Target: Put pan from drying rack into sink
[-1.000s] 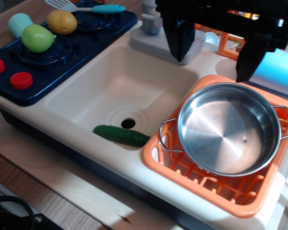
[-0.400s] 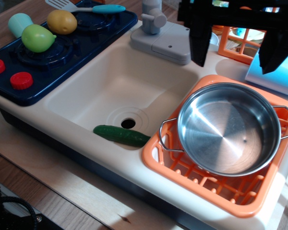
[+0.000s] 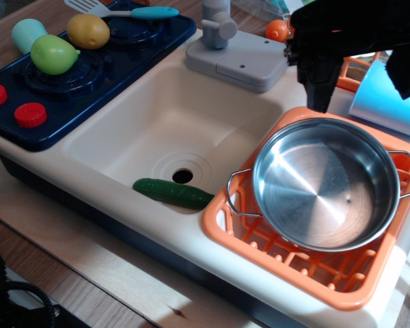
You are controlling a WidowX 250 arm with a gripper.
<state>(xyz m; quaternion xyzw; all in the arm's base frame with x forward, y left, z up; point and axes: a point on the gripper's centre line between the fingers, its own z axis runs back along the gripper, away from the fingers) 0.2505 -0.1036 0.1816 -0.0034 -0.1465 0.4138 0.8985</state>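
Pan (image 3: 326, 183) in drying rack (image 3: 307, 263), just below pincer (image 3: 364, 75); pincer wide open, empty.

A toy kitchen set on a wooden bench (image 3: 89, 273) — a cream plastic sink (image 3: 178, 130) with grey faucet (image 3: 219, 24), a navy stovetop (image 3: 75, 75) with red knobs at far left, and an orange drying rack (image 3: 294, 260) at near right — play food lies about.
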